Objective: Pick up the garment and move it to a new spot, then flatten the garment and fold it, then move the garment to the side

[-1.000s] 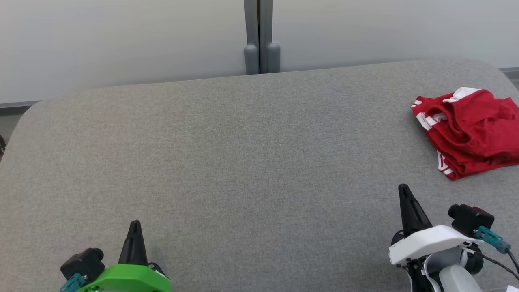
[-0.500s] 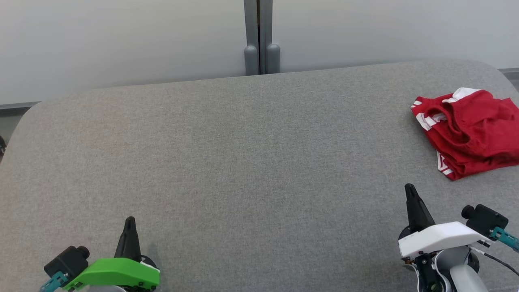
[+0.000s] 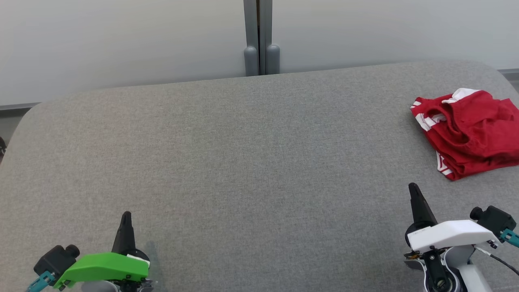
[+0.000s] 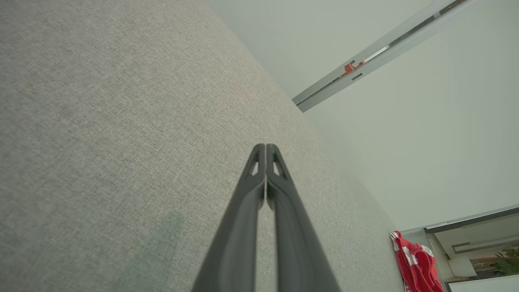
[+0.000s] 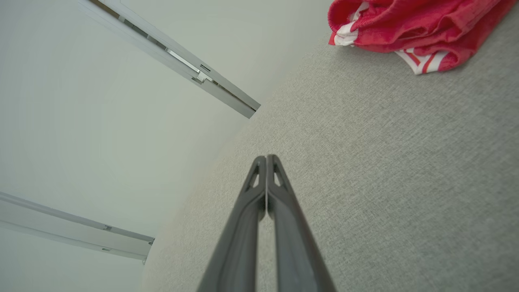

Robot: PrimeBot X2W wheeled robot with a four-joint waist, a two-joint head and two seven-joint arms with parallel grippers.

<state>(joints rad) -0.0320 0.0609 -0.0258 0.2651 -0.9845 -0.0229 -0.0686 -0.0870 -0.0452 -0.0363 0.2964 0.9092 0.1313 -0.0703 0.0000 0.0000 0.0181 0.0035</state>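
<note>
Lying loosely folded at the right edge, the garment [image 3: 466, 132] sits apart from both grippers

Red with white striped trim, the garment is folded into a wrinkled packet on the grey fabric-covered surface [image 3: 243, 162], near its far right side and cut off by the edge of the head view. One white-banded hem pokes out toward the near side.

The left gripper [image 3: 125, 215] hangs over the near left part of the surface, its two dark fingers pressed together to a single point and pinching nothing. The right gripper [image 3: 413, 187] is at the near right, fingers likewise pressed together and empty, pointing toward the far side. It is near the garment but clearly apart from it, with bare grey fabric between them.

Behind the surface stands a pale wall [image 3: 121, 40] with a grey vertical post [image 3: 259, 36] at its middle.
</note>
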